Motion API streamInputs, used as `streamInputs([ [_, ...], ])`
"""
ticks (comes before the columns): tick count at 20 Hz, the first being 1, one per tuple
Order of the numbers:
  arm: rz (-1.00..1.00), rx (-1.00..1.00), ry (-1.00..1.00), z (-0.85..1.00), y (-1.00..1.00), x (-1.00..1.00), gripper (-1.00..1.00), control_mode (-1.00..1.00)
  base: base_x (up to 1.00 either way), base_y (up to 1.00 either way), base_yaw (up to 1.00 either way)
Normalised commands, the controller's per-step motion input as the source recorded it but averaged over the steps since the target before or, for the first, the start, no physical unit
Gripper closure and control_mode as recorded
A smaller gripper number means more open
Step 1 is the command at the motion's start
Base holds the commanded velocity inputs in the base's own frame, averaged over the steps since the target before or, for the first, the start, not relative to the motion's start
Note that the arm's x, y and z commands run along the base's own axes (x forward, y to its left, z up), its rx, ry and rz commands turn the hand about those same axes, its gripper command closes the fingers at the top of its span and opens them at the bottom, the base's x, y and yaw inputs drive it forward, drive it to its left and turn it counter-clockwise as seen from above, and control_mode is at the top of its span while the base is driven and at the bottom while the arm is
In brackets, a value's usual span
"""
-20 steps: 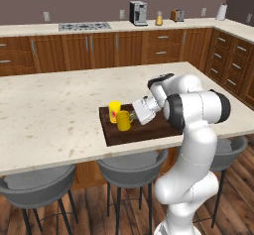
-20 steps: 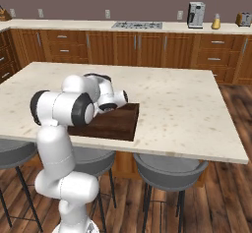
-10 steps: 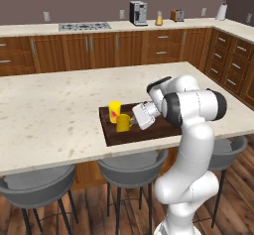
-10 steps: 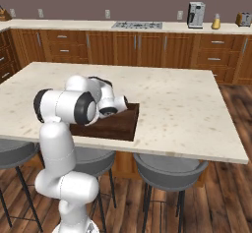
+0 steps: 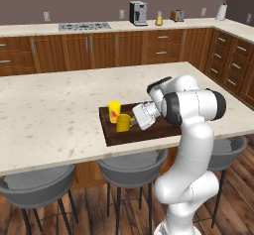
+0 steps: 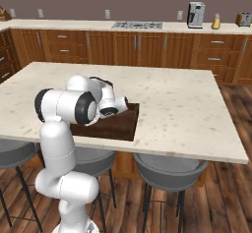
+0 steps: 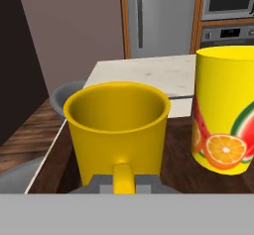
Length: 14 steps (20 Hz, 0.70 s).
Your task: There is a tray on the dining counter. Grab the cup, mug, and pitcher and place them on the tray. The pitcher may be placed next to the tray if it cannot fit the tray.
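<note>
– Where is the mug point(image 7: 117, 128) from your gripper point(image 7: 123, 180)?

– Straight ahead of me. In the hand view its handle point(image 7: 123, 176) sits at bottom centre, pinched between my fingers, and the mug's body rises just beyond. It stands upright on the tray point(image 5: 149, 131), on the bench point(image 5: 54, 110).

– And the cup point(image 7: 225, 110)?

– At the right of the hand view, just beside the mug but apart from it, also on the tray.

– So what next?

– I judge the mug is placed: let go and back straight off along the handle, away from both. The pitcher point(image 5: 159, 18) stands far off, at the upper middle of the left base view.

Mug point(image 5: 123, 123) beside cup point(image 5: 115, 112) on tray point(image 5: 130, 135)
</note>
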Motion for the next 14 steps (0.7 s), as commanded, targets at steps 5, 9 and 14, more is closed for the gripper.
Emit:
streamInputs([
  [5, 0.0, 0.0, 0.0, 0.0, 0.0, 0.0, 1.0, -1.0, 0.0, 0.0, 0.0],
  [9, 0.0, 0.0, 0.0, 0.0, 0.0, 0.0, -1.0, -1.0, 0.0, 0.0, 0.0],
  [14, 0.0, 0.0, 0.0, 0.0, 0.0, 0.0, -1.0, -1.0, 0.0, 0.0, 0.0],
])
